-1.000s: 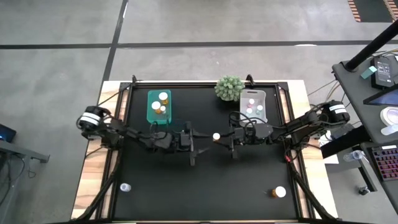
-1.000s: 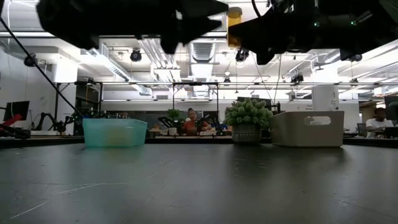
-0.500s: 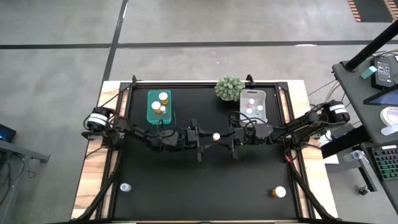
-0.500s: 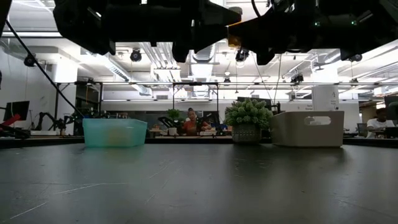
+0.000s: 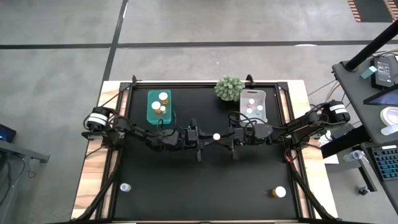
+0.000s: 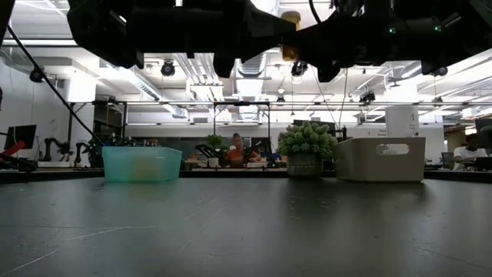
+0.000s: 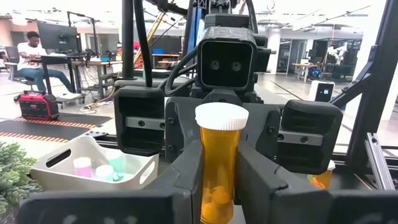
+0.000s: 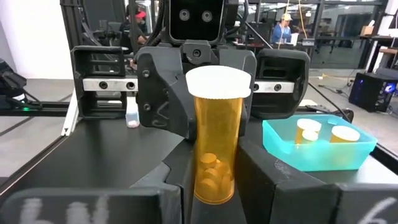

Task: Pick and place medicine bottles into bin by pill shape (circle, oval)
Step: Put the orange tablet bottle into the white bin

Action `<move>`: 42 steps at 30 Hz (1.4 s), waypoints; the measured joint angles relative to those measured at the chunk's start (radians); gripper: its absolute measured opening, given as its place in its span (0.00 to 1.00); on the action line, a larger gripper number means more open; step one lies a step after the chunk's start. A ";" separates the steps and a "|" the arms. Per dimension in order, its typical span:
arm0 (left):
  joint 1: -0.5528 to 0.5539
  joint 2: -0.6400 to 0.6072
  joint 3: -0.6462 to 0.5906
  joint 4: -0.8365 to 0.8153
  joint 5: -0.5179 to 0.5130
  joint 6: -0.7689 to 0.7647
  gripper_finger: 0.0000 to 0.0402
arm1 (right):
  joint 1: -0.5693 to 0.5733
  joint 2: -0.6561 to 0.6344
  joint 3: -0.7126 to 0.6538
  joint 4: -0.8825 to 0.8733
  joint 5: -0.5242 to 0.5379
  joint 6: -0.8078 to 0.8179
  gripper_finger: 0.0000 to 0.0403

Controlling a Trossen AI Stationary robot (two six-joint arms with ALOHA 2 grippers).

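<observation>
An amber medicine bottle (image 5: pixel 216 136) with a white cap stands upright in the air over the table's middle. My left gripper (image 5: pixel 211 138) comes at it from the left and my right gripper (image 5: pixel 221 137) from the right, and both are shut on it. The left wrist view shows the bottle (image 7: pixel 221 162) between my own fingers, with pills at its bottom. The right wrist view shows the same bottle (image 8: pixel 216 143). One small bottle (image 5: pixel 125 186) stands near the front left, and another (image 5: pixel 278 193) near the front right. My left gripper pinches the bottle's amber body (image 7: pixel 208 180) below the cap, one finger (image 7: pixel 186 180) on each side. The fingers reach in level from the table's left. The bottle stands upright, lifted clear of the table. My right gripper pinches the same bottle's amber body (image 8: pixel 208 177) between its two fingers (image 8: pixel 261 180). They come in level from the table's right, facing the left gripper. The bottle stays upright with its cap (image 8: pixel 218 82) on top.
A teal bin (image 5: pixel 151 107) with several bottles sits at the far left. A white bin (image 5: pixel 263 106) with several bottles sits at the far right, and a spiky green plant ball (image 5: pixel 229 88) stands between them. People sit in the room beyond the table.
My left gripper has gone toward the table's right, up to the bottle held by my right gripper. Its fingers have come around the bottle and taken hold. The bottle and my right gripper have stayed where they were.
</observation>
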 joint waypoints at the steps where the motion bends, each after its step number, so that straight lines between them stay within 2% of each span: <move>1: 0.000 0.000 0.000 -0.001 0.001 -0.001 0.13 | 0.000 0.000 0.000 -0.004 0.000 0.002 0.22; 4: 0.000 0.000 0.000 0.000 0.003 -0.001 0.13 | 0.000 0.000 0.001 -0.009 -0.001 0.003 0.27; 10: -0.002 -0.001 -0.004 0.000 0.005 0.009 0.13 | -0.001 -0.014 0.002 -0.026 0.000 0.029 0.42; 13: -0.009 -0.019 -0.019 -0.011 0.004 0.031 0.13 | -0.001 -0.048 0.002 -0.088 0.000 0.032 0.49; 16: -0.013 -0.054 -0.037 -0.089 0.001 0.034 0.13 | -0.001 -0.103 0.002 -0.185 0.000 0.038 0.53; 19: -0.012 -0.082 -0.049 -0.214 -0.003 0.035 0.13 | -0.001 -0.153 0.015 -0.282 0.001 0.055 0.53; 23: -0.012 -0.085 -0.052 -0.304 -0.029 0.031 0.13 | 0.000 -0.189 0.067 -0.405 0.001 0.054 0.52; 26: -0.008 -0.079 -0.052 -0.300 -0.037 0.028 0.13 | 0.000 -0.181 0.119 -0.520 0.001 0.048 0.51; 36: -0.006 -0.079 -0.050 -0.297 -0.041 0.029 0.13 | 0.000 -0.111 0.256 -0.737 0.052 0.025 0.51; 42: -0.006 -0.079 -0.050 -0.297 -0.041 0.035 0.13 | 0.000 -0.095 0.274 -0.742 0.053 0.016 0.51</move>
